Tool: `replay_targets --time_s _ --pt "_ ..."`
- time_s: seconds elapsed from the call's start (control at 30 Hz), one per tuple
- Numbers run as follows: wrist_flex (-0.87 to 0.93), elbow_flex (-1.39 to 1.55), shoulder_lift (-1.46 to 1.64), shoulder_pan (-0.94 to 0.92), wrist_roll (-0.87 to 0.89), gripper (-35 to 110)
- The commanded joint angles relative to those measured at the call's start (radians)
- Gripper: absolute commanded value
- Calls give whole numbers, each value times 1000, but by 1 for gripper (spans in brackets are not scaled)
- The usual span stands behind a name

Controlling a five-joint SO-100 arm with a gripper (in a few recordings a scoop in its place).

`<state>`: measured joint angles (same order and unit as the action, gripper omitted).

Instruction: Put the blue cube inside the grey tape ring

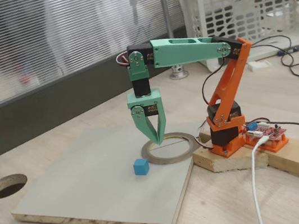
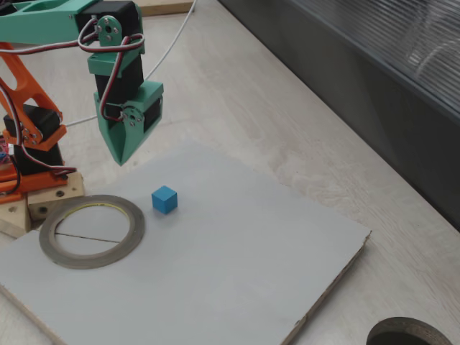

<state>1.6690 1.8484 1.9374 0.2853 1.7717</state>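
The blue cube [image 1: 141, 166] [image 2: 164, 199] rests on the grey board, just outside the grey tape ring [image 1: 170, 148] [image 2: 92, 230], which lies flat on the same board with nothing in its hollow centre. My green gripper [image 1: 158, 141] [image 2: 121, 161] points straight down with its jaws closed to a point and nothing between them. In both fixed views it hangs a little above the board, close to the ring's edge and a short way from the cube, touching neither.
The grey board [image 1: 96, 194] [image 2: 230, 273] lies on a pale wooden table. A dark round hole [image 1: 7, 186] [image 2: 406, 334] is cut through the tabletop beyond the board's corner. The orange arm base [image 1: 223, 129] stands on a wooden block beside the ring, with a white cable [image 1: 260, 203].
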Motion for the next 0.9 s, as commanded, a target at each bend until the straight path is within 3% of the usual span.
replay_targets --time_s 0.0,0.6,0.7,0.87 --pt "11 -3 17 26 18 -1" --pt "14 -3 21 15 20 1" --pt "14 -3 17 14 21 11" --pt "21 -3 15 12 23 47"
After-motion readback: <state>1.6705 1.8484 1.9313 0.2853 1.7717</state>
